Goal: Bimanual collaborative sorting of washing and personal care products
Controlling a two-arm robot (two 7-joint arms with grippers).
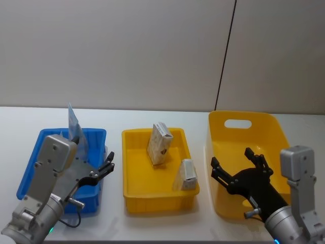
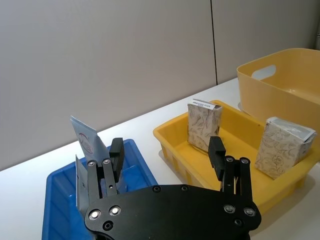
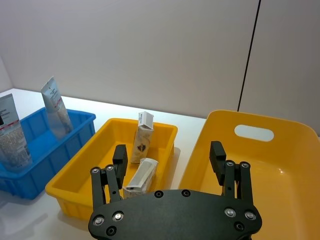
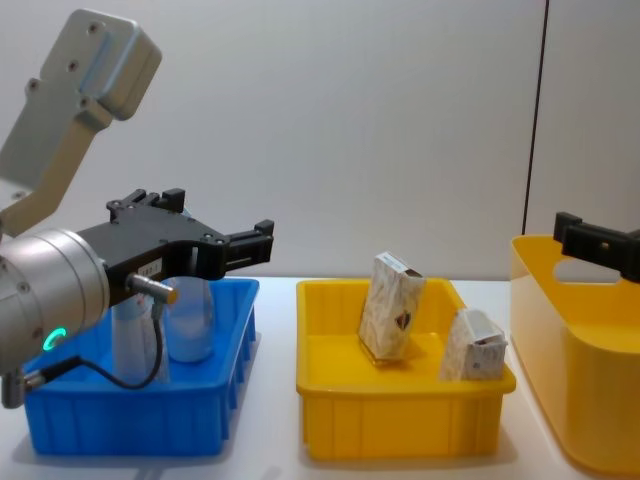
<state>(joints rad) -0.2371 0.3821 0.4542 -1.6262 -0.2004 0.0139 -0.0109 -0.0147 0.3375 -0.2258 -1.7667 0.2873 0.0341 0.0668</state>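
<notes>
Two pale blue plastic squeeze tubes stand on end in a shallow blue plastic tray (image 1: 29,170) on the robot's left, both with their flat crimped ends up. The rear tube (image 3: 54,107) is tilted at the tray's far wall. The front tube (image 3: 11,132) stands nearer the robot and more to the left.

Two small beige-white patterned cardboard cartons sit in a small yellow plastic tray (image 1: 157,201) just to the right of the blue one. The taller carton (image 1: 159,144) stands tilted near the middle of that tray, toward its back. The second carton (image 1: 187,175) leans against the tray's right wall by the front corner. The two cartons are apart.

The left gripper (image 1: 107,163) hangs above the right side of the blue tray, near the tubes and just over the tray's right rim. Its black fingers (image 2: 116,152) are spread wide, with nothing between them.

To the right of the small yellow tray stands a deep yellow plastic bin (image 1: 244,133) with an oval handle slot in its far wall. The right gripper (image 1: 231,158) hovers over the near part of this bin. Its fingers (image 3: 216,152) are likewise parted and hold nothing.

All three containers rest on a white table (image 1: 162,226) before a plain grey wall.
</notes>
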